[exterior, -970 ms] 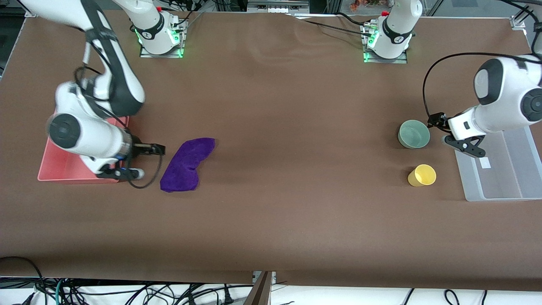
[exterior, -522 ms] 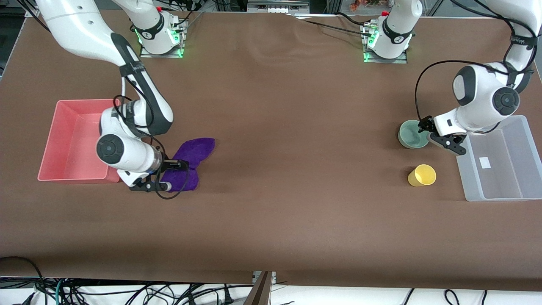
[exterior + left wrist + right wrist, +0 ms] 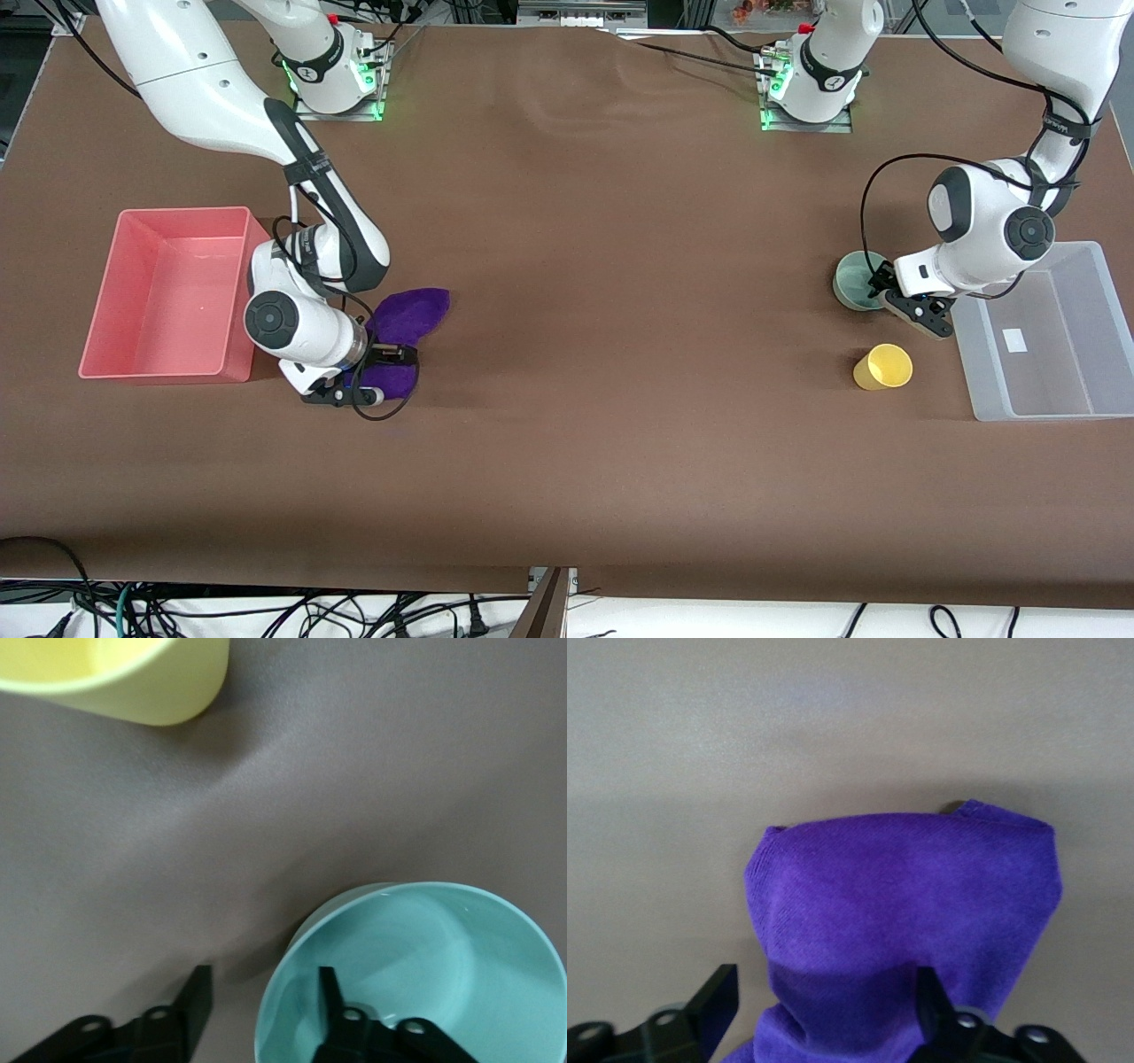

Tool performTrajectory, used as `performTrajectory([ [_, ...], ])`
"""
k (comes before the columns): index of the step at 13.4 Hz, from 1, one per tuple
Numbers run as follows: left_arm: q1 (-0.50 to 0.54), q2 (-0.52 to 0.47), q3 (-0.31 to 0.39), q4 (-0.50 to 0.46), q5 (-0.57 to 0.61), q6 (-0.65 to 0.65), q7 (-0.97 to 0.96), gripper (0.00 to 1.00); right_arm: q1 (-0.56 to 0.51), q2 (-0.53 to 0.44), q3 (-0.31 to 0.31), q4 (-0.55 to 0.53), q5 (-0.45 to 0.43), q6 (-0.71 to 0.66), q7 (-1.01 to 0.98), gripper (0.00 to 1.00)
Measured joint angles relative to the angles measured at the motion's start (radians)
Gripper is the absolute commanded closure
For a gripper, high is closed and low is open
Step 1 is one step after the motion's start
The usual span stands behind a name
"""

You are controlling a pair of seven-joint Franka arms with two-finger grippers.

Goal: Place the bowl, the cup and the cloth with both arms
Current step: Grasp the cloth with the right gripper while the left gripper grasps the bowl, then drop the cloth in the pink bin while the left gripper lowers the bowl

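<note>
The purple cloth (image 3: 412, 317) lies flat beside the pink tray. My right gripper (image 3: 388, 356) is open, low over the cloth's end nearer the front camera. In the right wrist view the cloth (image 3: 912, 895) fills the gap between the open gripper's (image 3: 827, 988) fingers. The sea-green bowl (image 3: 852, 278) stands beside the clear bin. My left gripper (image 3: 883, 291) is open at its rim. In the left wrist view (image 3: 263, 988) one finger (image 3: 330, 997) is inside the bowl (image 3: 443, 957) and the other outside. The yellow cup (image 3: 883, 367) stands upright nearer the front camera, and shows in the left wrist view (image 3: 133, 678).
A pink tray (image 3: 120, 367) stands at the right arm's end of the table. A clear plastic bin (image 3: 1036, 408) stands at the left arm's end. The brown table (image 3: 620, 310) spreads between the cloth and the bowl.
My right gripper moved from over the pink tray to the cloth and came down over its end. My left gripper came down to the bowl's rim.
</note>
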Motion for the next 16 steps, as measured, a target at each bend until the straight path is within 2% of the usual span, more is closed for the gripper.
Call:
performTrajectory([
  [4,0.0,-0.006,-0.001,0.028,0.0,-0.022,0.001,1.0,0.0,0.001,-0.001,0.0,0.0,-0.001,0.002,1.0],
  [7,0.0,-0.033,-0.002,0.084,0.0,-0.147,0.001,1.0,-0.001,-0.005,-0.001,0.021,-0.001,-0.047,0.002,1.0],
  [9,0.003,-0.053,-0.001,0.2,0.0,-0.347,0.019,1.0,-0.008,-0.036,-0.005,0.083,-0.003,-0.199,-0.001,1.0],
  [11,0.025,-0.054,0.002,0.355,0.0,-0.512,0.076,1.0,-0.025,-0.092,-0.016,0.182,-0.006,-0.443,-0.046,1.0],
  [13,0.075,-0.028,0.009,0.498,0.021,-0.615,0.165,1.0,-0.051,-0.154,-0.068,0.268,-0.007,-0.678,-0.176,1.0],
  [14,0.108,-0.007,0.011,0.555,0.058,-0.631,0.209,1.0,-0.059,-0.18,-0.119,0.291,-0.008,-0.757,-0.267,1.0],
  [16,0.169,0.045,0.013,0.654,0.134,-0.632,0.288,1.0,-0.073,-0.207,-0.243,0.301,-0.008,-0.825,-0.475,1.0],
])
